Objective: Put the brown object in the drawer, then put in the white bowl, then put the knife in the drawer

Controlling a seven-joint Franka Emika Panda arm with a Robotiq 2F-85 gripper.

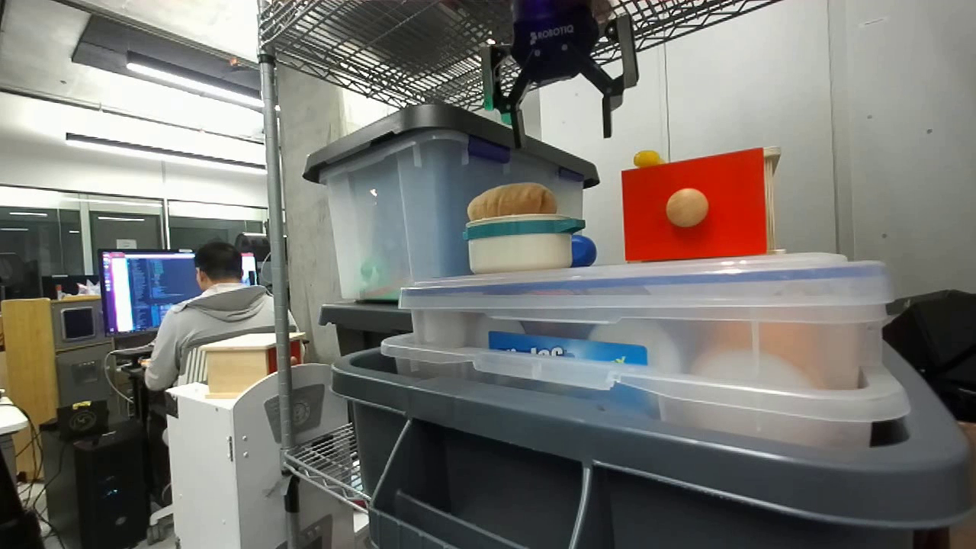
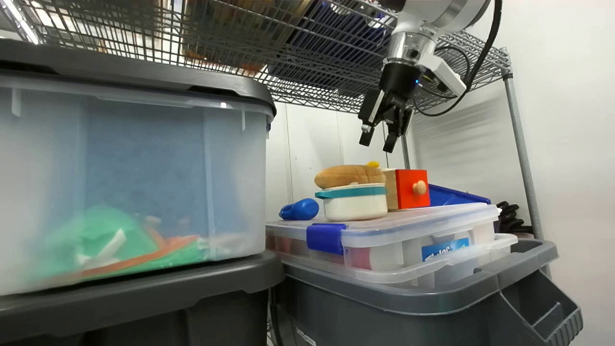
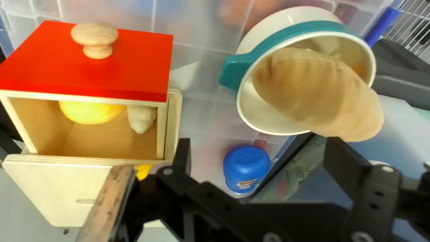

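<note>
I have the gripper point(image 1: 563, 139) hanging above the clear tub point(image 1: 762, 286), fingers spread wide, nothing between them. By the wrist view's clock face, the brown object point(image 3: 319, 94) lies between two and three, across the mouth of the white bowl point(image 3: 265, 117), one end jutting over the rim toward four. The drawer point(image 3: 117, 71) is at ten, pulled out, with a yellow item point(image 3: 89, 113) and a pale lump point(image 3: 141, 119) inside.

I take this to be the first step, ahead of the grasp: the brown object is outside the drawer and unheld. My next move calls for heading toward two and turning the fingers to meet its narrower sides, which face roughly one and seven; now they line up nine to three. Then down, a light squeeze, and straight up, or the white bowl may come along. From there I'd swing to ten and let go over the drawer's bare floor.

The knife I can't pick out; a wood-toned strip point(image 3: 106, 201) near eight is too close and cut off for me to name.
</note>
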